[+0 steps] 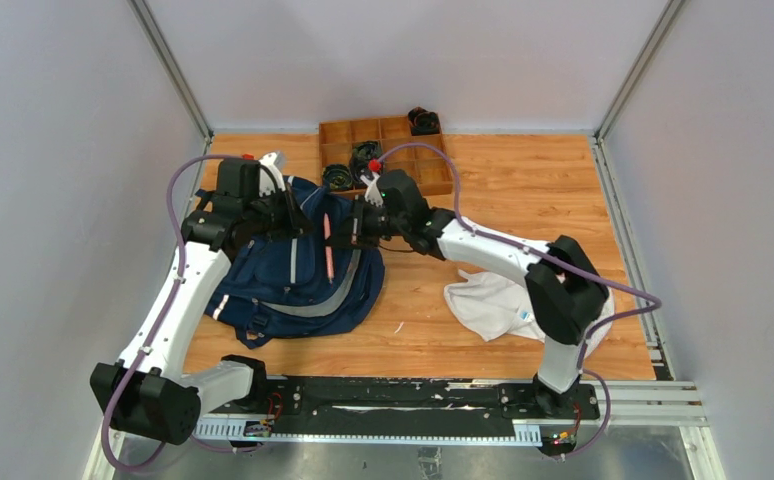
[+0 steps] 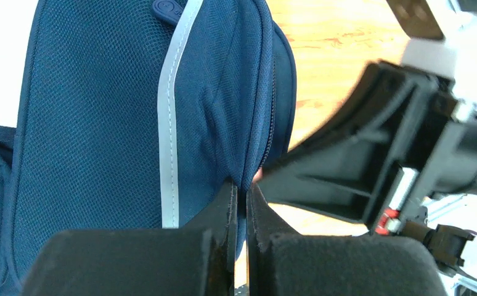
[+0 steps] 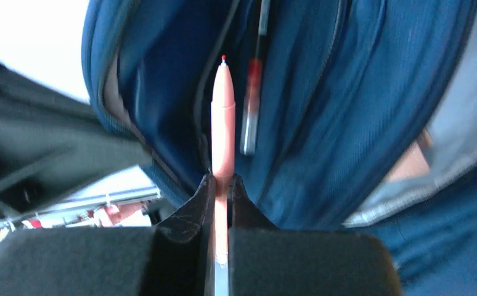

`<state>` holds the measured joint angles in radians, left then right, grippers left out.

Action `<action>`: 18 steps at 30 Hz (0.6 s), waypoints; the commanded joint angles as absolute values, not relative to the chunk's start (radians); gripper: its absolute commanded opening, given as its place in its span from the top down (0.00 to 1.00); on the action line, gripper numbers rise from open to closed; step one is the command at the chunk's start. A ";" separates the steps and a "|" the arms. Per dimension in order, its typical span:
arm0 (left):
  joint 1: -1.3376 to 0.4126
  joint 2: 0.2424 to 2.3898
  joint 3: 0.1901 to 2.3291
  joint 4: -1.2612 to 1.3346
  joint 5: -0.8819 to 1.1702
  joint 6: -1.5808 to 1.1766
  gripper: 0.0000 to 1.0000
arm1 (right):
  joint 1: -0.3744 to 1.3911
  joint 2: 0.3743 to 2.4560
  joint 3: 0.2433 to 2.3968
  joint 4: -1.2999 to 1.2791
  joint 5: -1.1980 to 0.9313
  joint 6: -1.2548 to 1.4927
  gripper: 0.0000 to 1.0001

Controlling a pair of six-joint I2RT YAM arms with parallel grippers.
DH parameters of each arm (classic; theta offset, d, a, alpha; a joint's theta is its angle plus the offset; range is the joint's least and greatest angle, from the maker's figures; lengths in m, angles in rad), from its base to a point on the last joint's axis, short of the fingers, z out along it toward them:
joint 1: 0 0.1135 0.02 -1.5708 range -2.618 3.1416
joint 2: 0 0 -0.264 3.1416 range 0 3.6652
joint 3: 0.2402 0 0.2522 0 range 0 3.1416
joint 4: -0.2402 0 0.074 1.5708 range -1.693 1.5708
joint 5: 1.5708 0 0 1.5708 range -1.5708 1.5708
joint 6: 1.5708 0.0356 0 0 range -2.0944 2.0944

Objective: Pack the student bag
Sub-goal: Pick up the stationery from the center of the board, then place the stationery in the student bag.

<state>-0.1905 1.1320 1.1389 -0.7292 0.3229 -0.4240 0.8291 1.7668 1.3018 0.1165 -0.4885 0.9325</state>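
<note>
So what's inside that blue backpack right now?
A dark pen with a red band lies in the open slot of the backpack; the right claw holds a pink pen at its mouth. Deeper contents are hidden by fabric.

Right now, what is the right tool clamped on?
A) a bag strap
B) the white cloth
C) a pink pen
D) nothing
C: the right tool is shut on the pink pen, whose tip points out over the navy student bag.
</note>
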 commanded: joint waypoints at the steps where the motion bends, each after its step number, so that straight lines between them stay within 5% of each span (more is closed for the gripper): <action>1: -0.187 1.108 1.191 -0.663 0.440 -0.439 1.00 | 0.838 1.880 1.415 0.241 -0.419 1.101 1.00; 3: -0.187 1.106 1.200 -0.683 0.430 -0.430 1.00 | 0.841 1.928 1.448 0.294 -0.399 1.132 0.99; 6: -0.187 1.101 1.207 -0.692 0.429 -0.428 1.00 | 0.844 1.983 1.510 0.343 -0.409 1.124 0.61; 9: -0.187 1.093 1.206 -0.690 0.418 -0.432 1.00 | 0.855 1.984 1.549 0.310 -0.423 1.077 0.43; 12: -0.187 1.085 1.199 -0.679 0.412 -0.438 1.00 | 0.860 1.940 1.525 0.291 -0.421 1.036 0.40; 18: -0.186 1.082 1.191 -0.667 0.397 -0.448 1.00 | 0.850 1.833 1.414 0.297 -0.422 0.977 0.53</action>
